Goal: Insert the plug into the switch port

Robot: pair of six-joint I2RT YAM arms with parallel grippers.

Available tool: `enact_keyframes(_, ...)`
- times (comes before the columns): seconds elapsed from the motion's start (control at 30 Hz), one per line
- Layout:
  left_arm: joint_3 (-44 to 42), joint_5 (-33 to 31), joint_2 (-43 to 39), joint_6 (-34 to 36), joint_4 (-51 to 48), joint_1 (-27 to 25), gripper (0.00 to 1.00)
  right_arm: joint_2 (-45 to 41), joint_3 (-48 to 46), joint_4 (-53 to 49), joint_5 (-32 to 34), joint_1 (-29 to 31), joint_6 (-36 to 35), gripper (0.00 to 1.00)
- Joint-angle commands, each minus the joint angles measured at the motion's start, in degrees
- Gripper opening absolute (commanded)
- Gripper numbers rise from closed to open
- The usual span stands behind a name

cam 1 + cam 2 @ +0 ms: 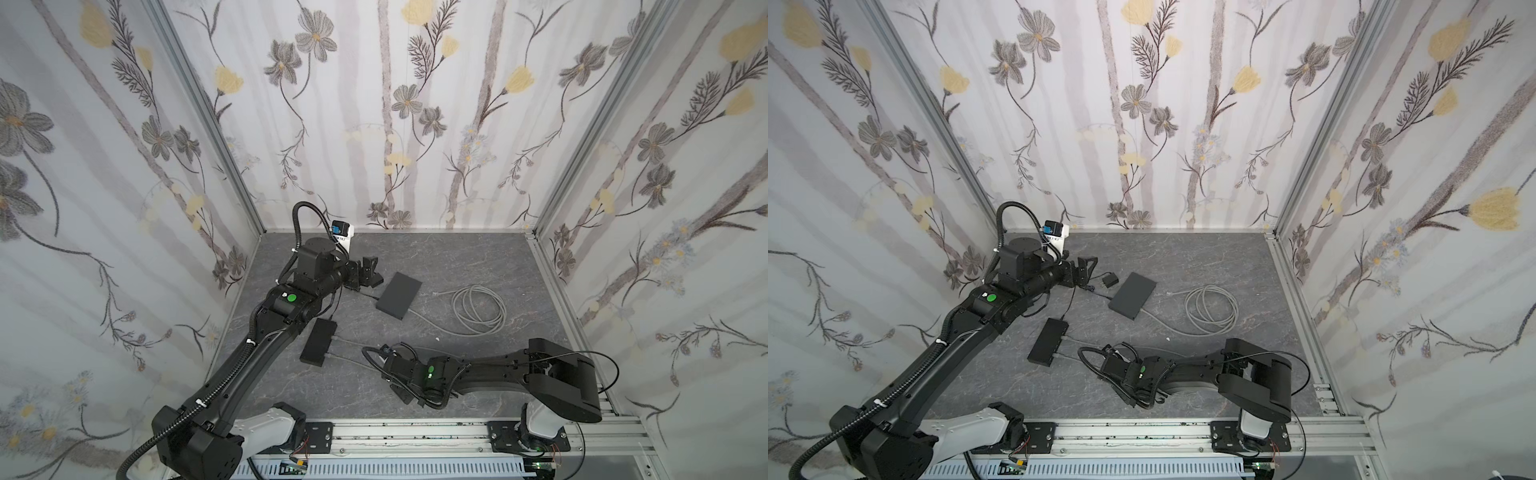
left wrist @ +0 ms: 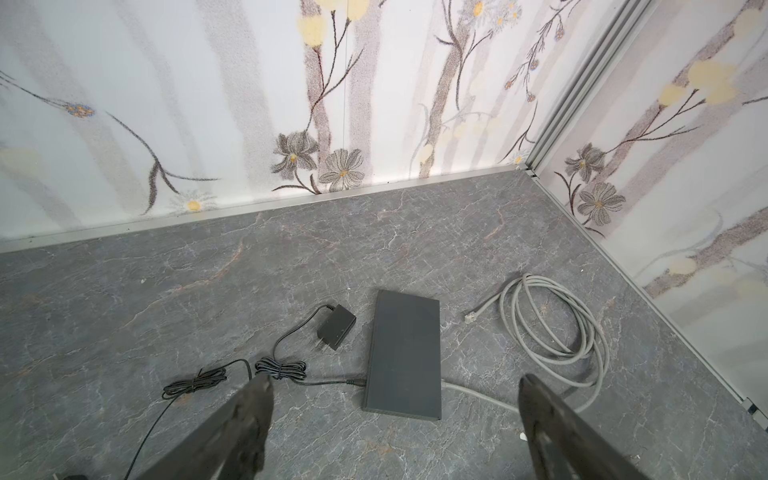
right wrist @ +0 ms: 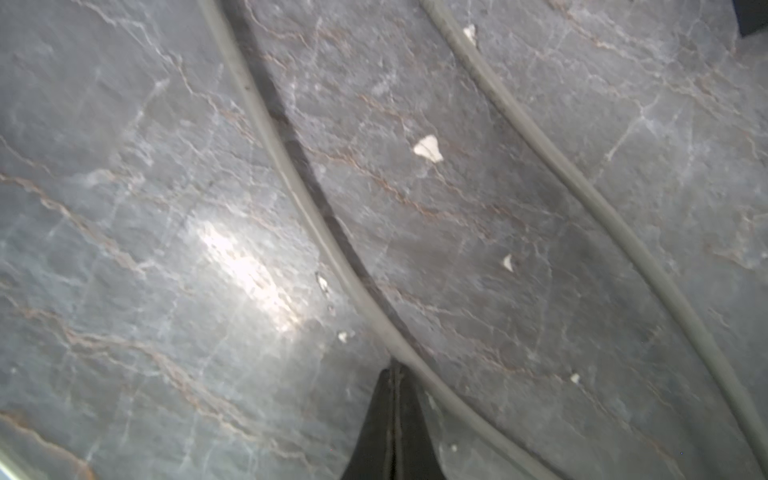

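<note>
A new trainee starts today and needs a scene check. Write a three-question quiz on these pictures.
1. True or false: the pale plastic plug of the coiled grey cable is seated in a port.
2. Which is shut? A) left end effector B) right end effector C) both
3. How many flat dark grey switch boxes lie on the grey marbled table?
Key: 1 false, it lies loose on the table; 2 B; 3 two.

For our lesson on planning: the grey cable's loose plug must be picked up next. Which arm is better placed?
Probably left: the left gripper is open and faces the loose plug beside the switch. The right gripper is shut, low over the table.
</note>
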Motion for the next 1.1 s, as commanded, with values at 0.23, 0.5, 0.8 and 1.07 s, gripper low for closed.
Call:
enact_keyframes(0.23, -0.4, -1.8, -0.4, 0.3, 1.5, -0.4, 0.95, -32.1, -13.9, 8.0, 6.2, -11.0, 2.2, 0.22)
enact_keyframes(0.5, -1.8, -2.5, -1.8, -0.3, 3.2, -0.7, 1.0, -62.6, -31.0, 30.2, 23.1, -41.0, -6.0, 1.0)
enact_keyframes(0.8, -4.2, -5.0, -3.2, 1.7, 5.7, -0.8, 1.0, -59.3, -52.1, 74.4, 15.9, -52.9, -29.6, 1.0)
enact_keyframes(1.07, -11.3, -6.2, -6.9, 8.4, 14.3, -1.2, 1.0, -29.5, -52.8, 108.7, 11.9, -57.7, -32.3, 1.0)
